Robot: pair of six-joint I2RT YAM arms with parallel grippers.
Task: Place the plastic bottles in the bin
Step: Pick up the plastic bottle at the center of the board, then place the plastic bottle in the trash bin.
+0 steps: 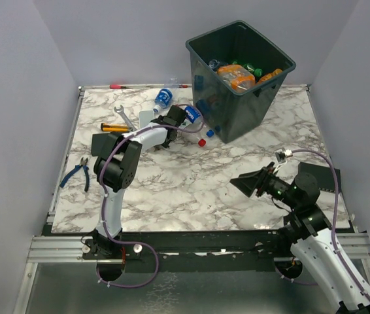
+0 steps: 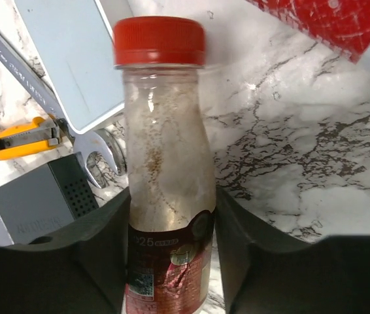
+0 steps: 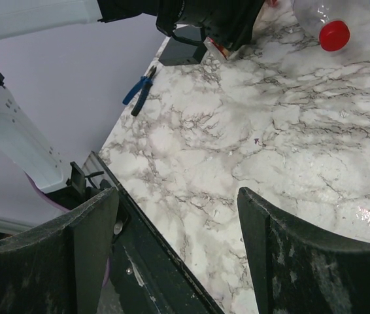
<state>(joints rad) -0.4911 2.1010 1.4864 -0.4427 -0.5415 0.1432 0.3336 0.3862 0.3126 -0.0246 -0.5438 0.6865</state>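
My left gripper (image 2: 172,242) is shut on a clear plastic bottle (image 2: 165,131) with a red cap and a dark red label, just above the table. In the top view this gripper (image 1: 170,121) is left of the dark grey-green bin (image 1: 240,78), which holds several orange and green bottles (image 1: 237,75). A blue-labelled bottle (image 1: 164,98) lies behind the gripper. Another blue-labelled one (image 1: 195,116) lies at the bin's foot, with a red cap and a blue cap beside it. My right gripper (image 1: 247,185) is open and empty over the near right table; it also shows in the right wrist view (image 3: 178,242).
A wrench (image 1: 125,116), a yellow-handled tool (image 1: 113,126) and a light grey slab (image 2: 74,59) lie left of the left gripper. Blue pliers (image 1: 77,173) lie at the left edge. A black slab (image 1: 319,176) is at the right edge. A red-handled tool (image 1: 119,86) lies along the back edge.
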